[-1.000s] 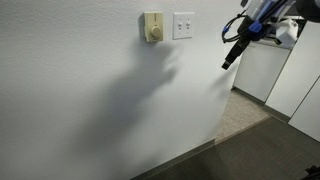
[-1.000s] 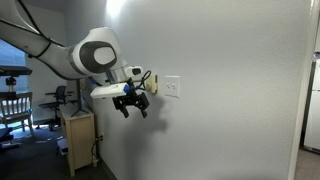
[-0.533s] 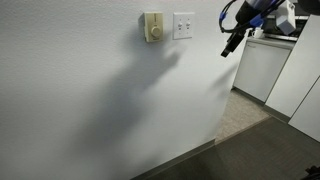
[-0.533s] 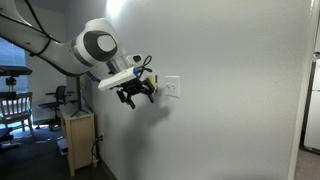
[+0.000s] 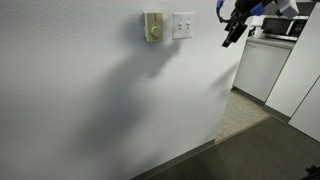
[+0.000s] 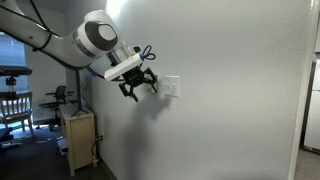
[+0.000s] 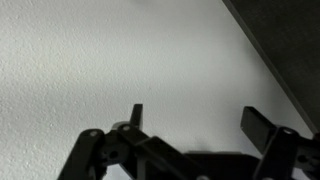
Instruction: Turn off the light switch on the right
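Light switch: the white, nearly square light switch [image 5: 183, 25] is sitting high on the wall [image 5: 100, 110], close to the wall's vertical end edge where the room is opening up. It's also showing face-on in an exterior view [image 6: 172, 87].

Neighbour: a cream plate with a round knob [image 5: 152, 27] is sitting just beside it, on the side away from that edge.

Gripper: the gripper [image 5: 232, 33] is hanging at about switch height, just short of the wall's end edge in an exterior view and clearly apart from the switch there. From the other side [image 6: 138, 88] it's looking near the plate, and I can't tell whether it's touching.

Grip: jaws are standing wide apart with nothing between them. In the wrist view [image 7: 198, 115] both dark fingers [image 7: 136, 116] are pointing at bare textured wall.

Arm: the white arm [image 6: 95, 35] is reaching in along the wall from the upper corner of the picture.
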